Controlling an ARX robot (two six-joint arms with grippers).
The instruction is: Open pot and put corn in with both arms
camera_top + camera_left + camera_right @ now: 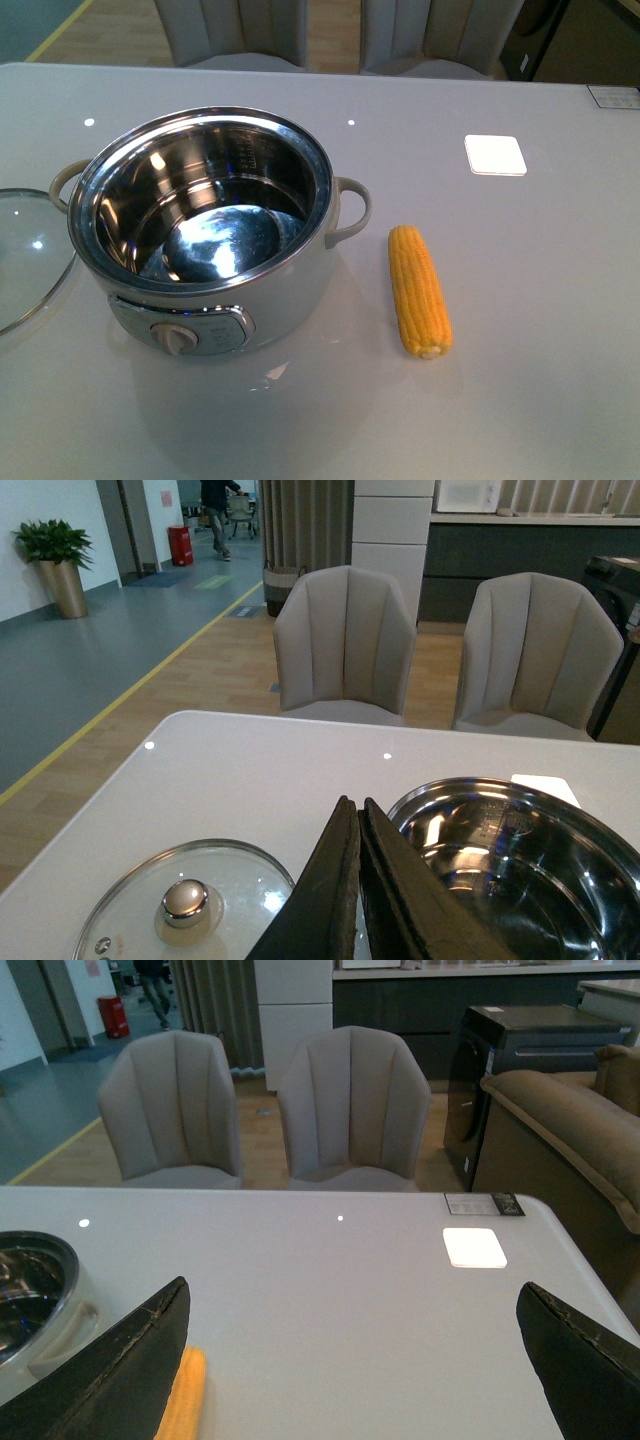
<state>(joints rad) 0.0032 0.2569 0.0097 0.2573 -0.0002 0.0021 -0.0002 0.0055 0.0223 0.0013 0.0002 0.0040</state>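
The pot [215,240] stands uncovered at the left of the table, its steel bowl empty. It also shows in the left wrist view [520,870] and the right wrist view [30,1300]. The yellow corn [418,290] lies on the table to the pot's right, and its end shows in the right wrist view [183,1400]. The glass lid [25,255] lies flat to the pot's left, knob up [185,900]. My left gripper [358,802] is shut and empty, above the gap between lid and pot. My right gripper [350,1295] is wide open above the table, the corn by one finger. Neither arm shows in the front view.
A white square pad [495,154] lies at the table's back right, also in the right wrist view [474,1247]. A small label [483,1203] sits near the far edge. Two grey chairs [355,1110] stand behind the table.
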